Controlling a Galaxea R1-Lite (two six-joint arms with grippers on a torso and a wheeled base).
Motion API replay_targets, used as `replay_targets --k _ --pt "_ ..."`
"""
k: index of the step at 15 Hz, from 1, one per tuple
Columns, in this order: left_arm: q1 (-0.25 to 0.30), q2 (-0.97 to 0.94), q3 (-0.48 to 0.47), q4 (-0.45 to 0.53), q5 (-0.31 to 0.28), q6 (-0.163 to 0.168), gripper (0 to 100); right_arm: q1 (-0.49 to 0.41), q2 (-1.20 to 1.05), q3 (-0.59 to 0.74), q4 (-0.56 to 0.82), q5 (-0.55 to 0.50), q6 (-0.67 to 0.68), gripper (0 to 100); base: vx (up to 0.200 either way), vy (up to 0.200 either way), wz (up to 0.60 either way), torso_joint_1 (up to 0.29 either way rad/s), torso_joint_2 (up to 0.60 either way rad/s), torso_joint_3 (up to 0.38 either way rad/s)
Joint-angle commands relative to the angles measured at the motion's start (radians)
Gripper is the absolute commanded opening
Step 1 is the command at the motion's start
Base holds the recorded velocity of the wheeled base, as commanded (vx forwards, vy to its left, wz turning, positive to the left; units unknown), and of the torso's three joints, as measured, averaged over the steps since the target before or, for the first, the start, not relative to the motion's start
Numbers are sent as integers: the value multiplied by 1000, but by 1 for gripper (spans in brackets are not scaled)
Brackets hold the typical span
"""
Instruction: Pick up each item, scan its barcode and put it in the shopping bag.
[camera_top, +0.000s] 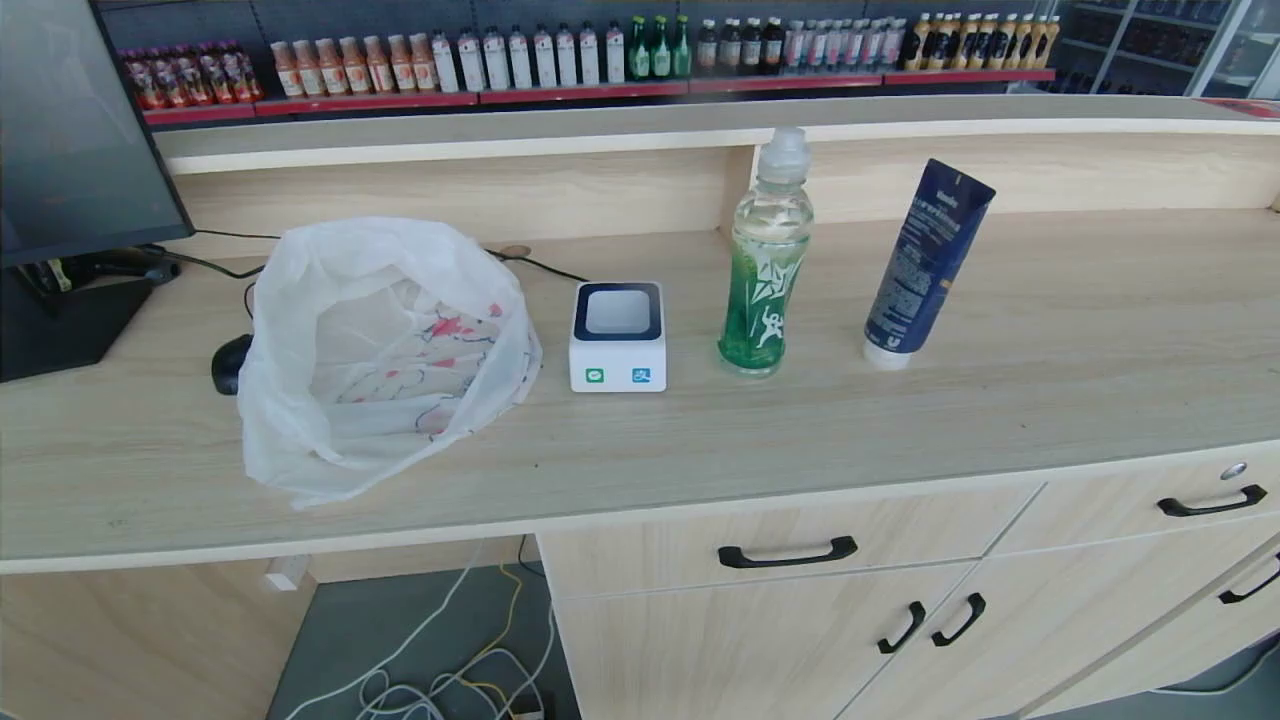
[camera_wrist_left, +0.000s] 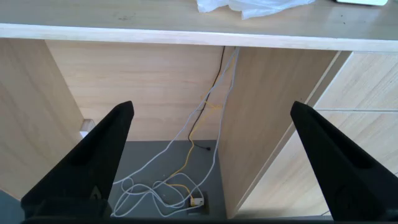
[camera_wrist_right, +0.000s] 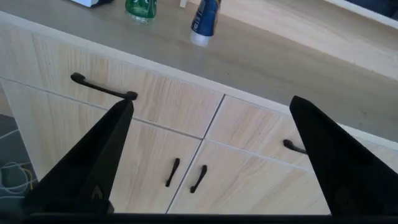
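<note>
A green drink bottle with a clear cap stands upright on the wooden counter, just right of the white scanner box. A dark blue tube stands on its white cap further right. The white plastic shopping bag lies open at the left of the scanner. My left gripper hangs open below the counter edge, facing the gap with cables. My right gripper is open too, low in front of the cabinet doors, with the bottle and tube far off on the counter.
A monitor on a black stand and a black mouse sit at the counter's left end. A raised wooden ledge runs along the back. Drawers with black handles lie below the front edge. Cables trail on the floor.
</note>
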Motion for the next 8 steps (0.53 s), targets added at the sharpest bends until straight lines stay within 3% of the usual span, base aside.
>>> replay_targets --k 1,4,8 --pt "-1 0 0 0 0 0 100 -1 177 -118 -2 4 -30 100 0 0 0 0 0 0" --pt "-1 0 0 0 0 0 100 42 386 -213 -29 15 -33 100 0 0 0 0 0 0" --pt "0 0 0 0 0 0 100 251 673 -279 -195 13 -40 100 0 0 0 0 0 0"
